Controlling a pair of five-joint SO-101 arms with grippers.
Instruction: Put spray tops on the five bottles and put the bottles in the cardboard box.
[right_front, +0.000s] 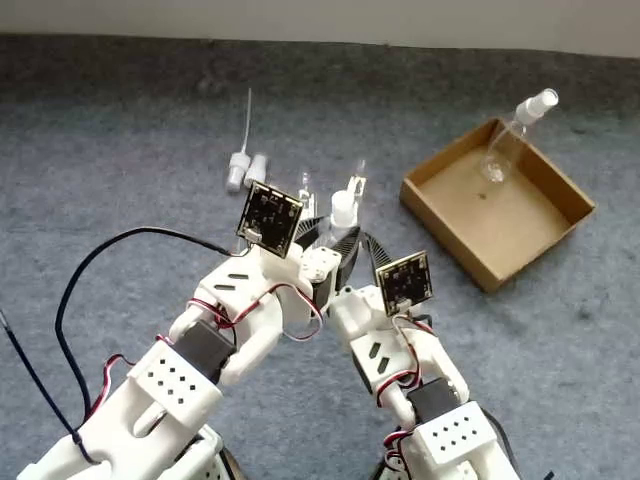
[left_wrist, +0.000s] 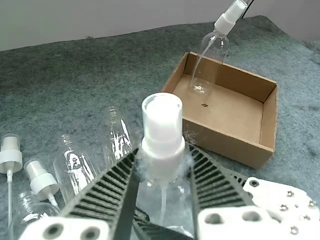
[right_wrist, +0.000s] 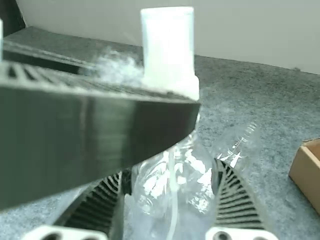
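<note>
A clear bottle stands upright between both grippers, with a white spray top on its neck. My left gripper is shut on the spray top's collar. My right gripper is shut on the bottle's body lower down. In the high view the two meet at the spray top in the table's middle. The cardboard box lies to the right, with one capped bottle leaning in its far corner. Two empty bottles lie on the carpet beyond the grippers.
Two loose spray tops lie left of the held bottle, also seen as spray tops. Grey carpet covers the table. A black cable loops beside the left arm.
</note>
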